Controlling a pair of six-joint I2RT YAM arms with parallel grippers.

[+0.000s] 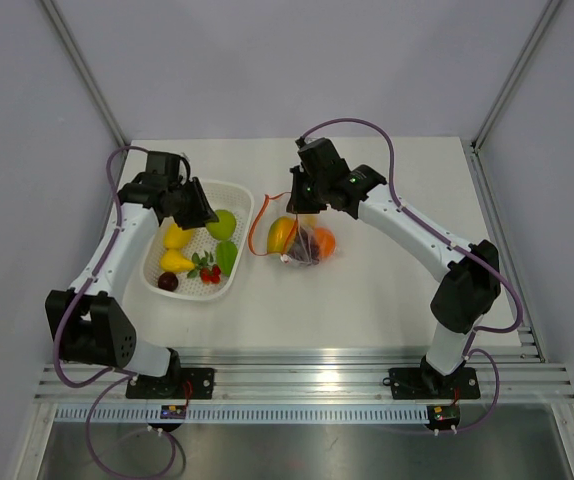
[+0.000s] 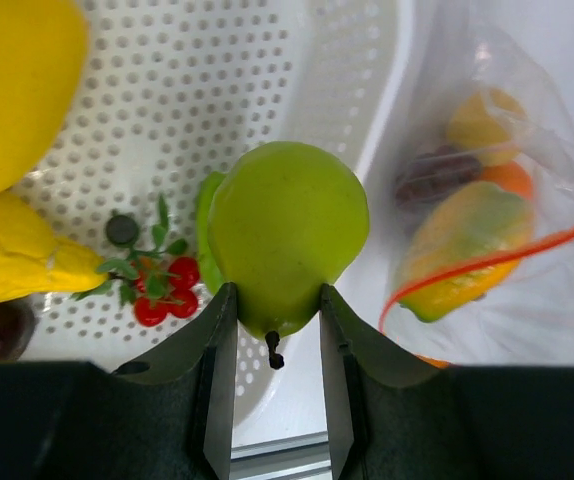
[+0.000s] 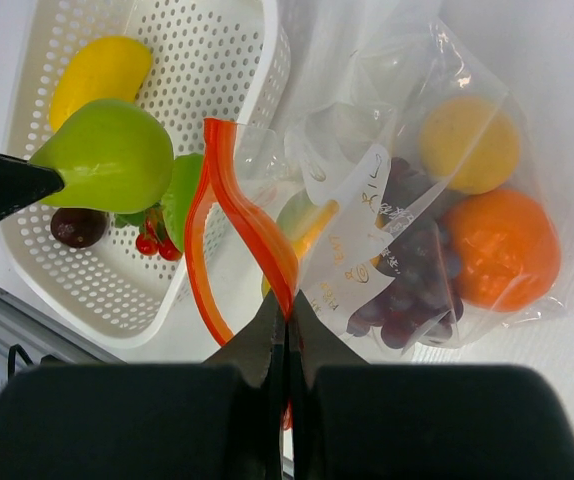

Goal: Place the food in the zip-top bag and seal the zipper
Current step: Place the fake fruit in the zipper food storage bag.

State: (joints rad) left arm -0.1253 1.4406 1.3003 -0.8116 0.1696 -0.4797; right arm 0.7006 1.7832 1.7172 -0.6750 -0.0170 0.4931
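My left gripper (image 2: 275, 305) is shut on a green pear (image 2: 285, 235) and holds it above the right end of the white basket (image 1: 239, 190); it also shows in the top view (image 1: 225, 223) and the right wrist view (image 3: 112, 155). My right gripper (image 3: 289, 312) is shut on the red-orange zipper (image 3: 252, 235) of the clear zip-top bag (image 3: 407, 190), holding the mouth up and open. The bag (image 1: 305, 243) holds an orange (image 3: 502, 248), a mango (image 1: 281, 234), dark grapes (image 3: 407, 275) and a yellow fruit (image 3: 469, 145).
The basket (image 2: 267, 80) holds yellow fruits (image 1: 176, 248), cherry tomatoes (image 2: 167, 290), a green piece (image 1: 226, 256) and a dark plum (image 1: 168, 282). The table's near edge has a metal rail (image 1: 297, 380). Purple cables (image 1: 357, 125) loop over the arms.
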